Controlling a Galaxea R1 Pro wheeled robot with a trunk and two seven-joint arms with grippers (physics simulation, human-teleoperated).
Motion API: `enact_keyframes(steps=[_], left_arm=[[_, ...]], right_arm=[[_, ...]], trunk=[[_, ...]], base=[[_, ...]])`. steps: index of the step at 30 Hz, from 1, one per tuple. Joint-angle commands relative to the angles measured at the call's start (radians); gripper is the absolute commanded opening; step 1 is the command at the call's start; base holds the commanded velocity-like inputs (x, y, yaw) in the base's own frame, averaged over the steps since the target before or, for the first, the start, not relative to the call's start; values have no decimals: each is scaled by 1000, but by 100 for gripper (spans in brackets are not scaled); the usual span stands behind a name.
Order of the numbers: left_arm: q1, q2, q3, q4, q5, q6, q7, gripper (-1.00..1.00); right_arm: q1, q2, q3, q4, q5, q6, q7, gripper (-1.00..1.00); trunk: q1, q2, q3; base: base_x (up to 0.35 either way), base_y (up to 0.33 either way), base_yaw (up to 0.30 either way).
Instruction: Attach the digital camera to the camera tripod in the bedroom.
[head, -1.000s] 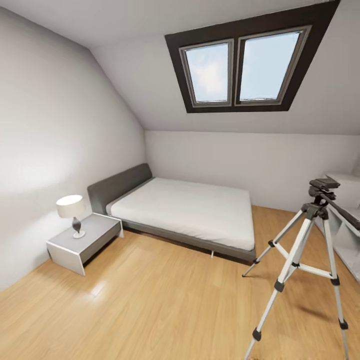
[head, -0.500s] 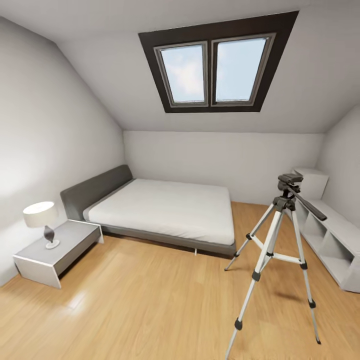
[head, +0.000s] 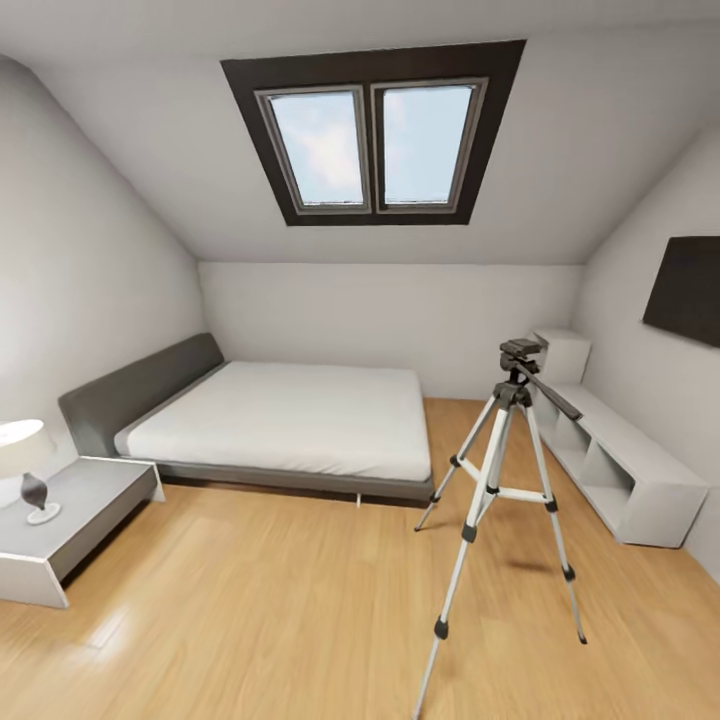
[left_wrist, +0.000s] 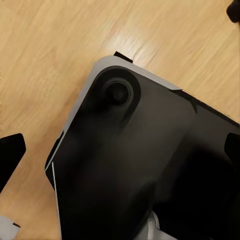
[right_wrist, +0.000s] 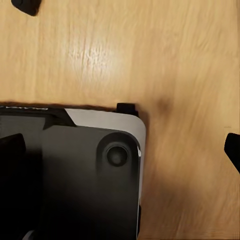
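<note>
Camera tripod (head: 505, 480) is seen standing on the wood floor (head: 250, 600) at approx. 4 o'clock in the head view, legs spread, black pan head on top w/ handle angled down to the right. White bed (head: 280, 420) lies at 9 o'clock of it; low white shelf (head: 620, 470) at 3 o'clock, along the wall. Skylight (head: 370, 145) sits at 12. In both wrist views the robot's dark base is seen over floor; hand state can't be told for left or right.
</note>
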Motion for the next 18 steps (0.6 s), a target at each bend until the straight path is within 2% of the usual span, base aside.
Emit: enact_keyframes(steps=[1,10,18], left_arm=[[0,0,8,-1,-3,-2,0,100],[0,-1,8,-1,-3,-1,3,100],[0,0,8,-1,-3,-1,3,100]], right_arm=[[-2,0,8,2,-11,0,5,100],[-2,0,8,2,-10,0,6,100],[-2,0,8,2,-10,0,6,100]], trunk=[[0,-1,-2],[0,-1,-2],[0,-1,-2]], base=[[-224,38,-271],[-272,64,-271],[-97,26,-271]])
